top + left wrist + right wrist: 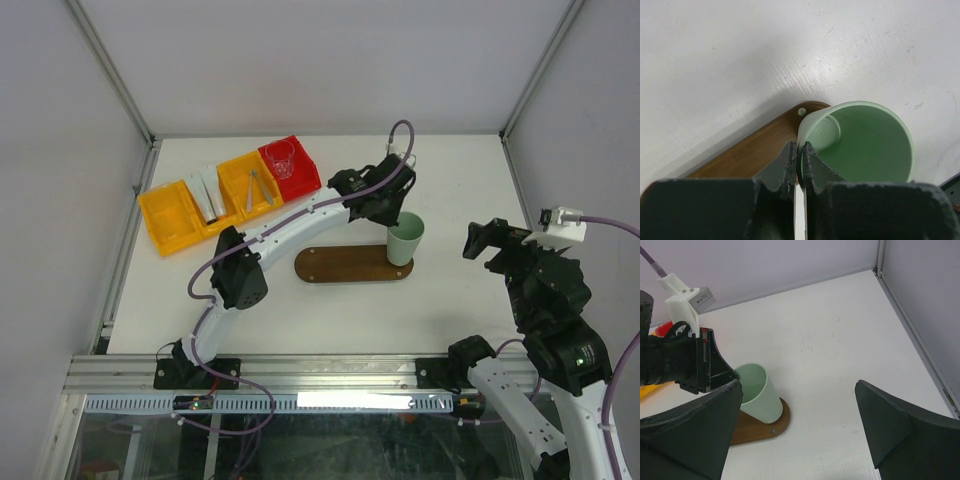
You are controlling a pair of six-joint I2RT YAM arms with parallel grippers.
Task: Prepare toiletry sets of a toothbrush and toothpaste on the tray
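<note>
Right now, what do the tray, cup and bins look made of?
Tray: wood, it seems; brown with fine grain lines, low sheen.
Cup: probably plastic; thin even wall, matte mint green.
Yellow bin and red bin: probably moulded plastic; flat saturated colour, thin walls.

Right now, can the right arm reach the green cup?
Probably yes. The right end effector is open and faces the cup across bare table. The left end effector pinches the rim on the cup's other side, so they might bump.
</note>
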